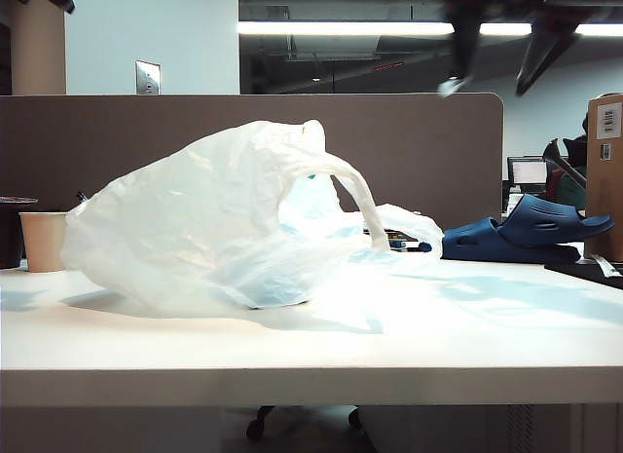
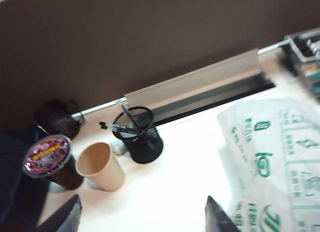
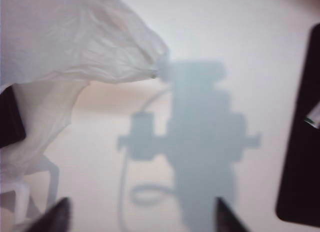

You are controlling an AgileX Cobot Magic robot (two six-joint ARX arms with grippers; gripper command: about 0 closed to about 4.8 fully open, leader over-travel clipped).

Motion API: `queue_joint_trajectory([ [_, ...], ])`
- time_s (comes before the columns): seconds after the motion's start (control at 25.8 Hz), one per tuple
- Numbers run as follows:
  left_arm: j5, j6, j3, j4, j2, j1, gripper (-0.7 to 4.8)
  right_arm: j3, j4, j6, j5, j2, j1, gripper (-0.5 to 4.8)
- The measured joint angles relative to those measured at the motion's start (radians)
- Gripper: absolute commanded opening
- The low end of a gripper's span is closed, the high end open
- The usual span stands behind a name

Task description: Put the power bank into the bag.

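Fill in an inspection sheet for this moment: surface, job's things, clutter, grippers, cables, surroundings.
surface: white table, bare in front.
job's things: bag lies crumpled mid-table, one loop handle arching out; power bank not identifiable.
clutter: paper cup, mesh pen holder, purple-lidded cup, blue slipper.
grippers: left gripper open, empty, over the table between the cups and the bag; right gripper open, empty, over bare table beside the bag.
cables: only a cable's shadow on the table.
surroundings: brown partition behind; cardboard box at right.
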Motion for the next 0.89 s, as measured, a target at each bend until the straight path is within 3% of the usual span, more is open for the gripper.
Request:
queue_joint_trajectory([
  [0.16, 0.033, -0.055, 0.0, -0.013, -0.023, 0.029, 3.13, -0.001, -0.021, 0.0, 0.002, -0.074, -0.038, 1.31],
  [0.31, 0.048, -0.066, 0.0, -0.037, -0.049, 0.029, 3.11, 0.0, -0.021, 0.0, 0.007, -0.146, -0.056, 0.03],
  [0.58, 0.075, -0.072, 0.0, -0.09, -0.089, 0.028, 2.96, 0.0, -0.021, 0.01, 0.075, -0.26, -0.054, -0.08],
  [0.7, 0.074, -0.072, 0.0, -0.135, -0.111, 0.028, 1.4, 0.0, -0.02, 0.038, 0.104, -0.316, -0.054, -0.08],
  [0.89, 0.075, -0.092, 0.0, -0.162, -0.153, 0.028, 1.09, -0.005, -0.025, 0.049, 0.143, -0.38, -0.054, -0.08],
])
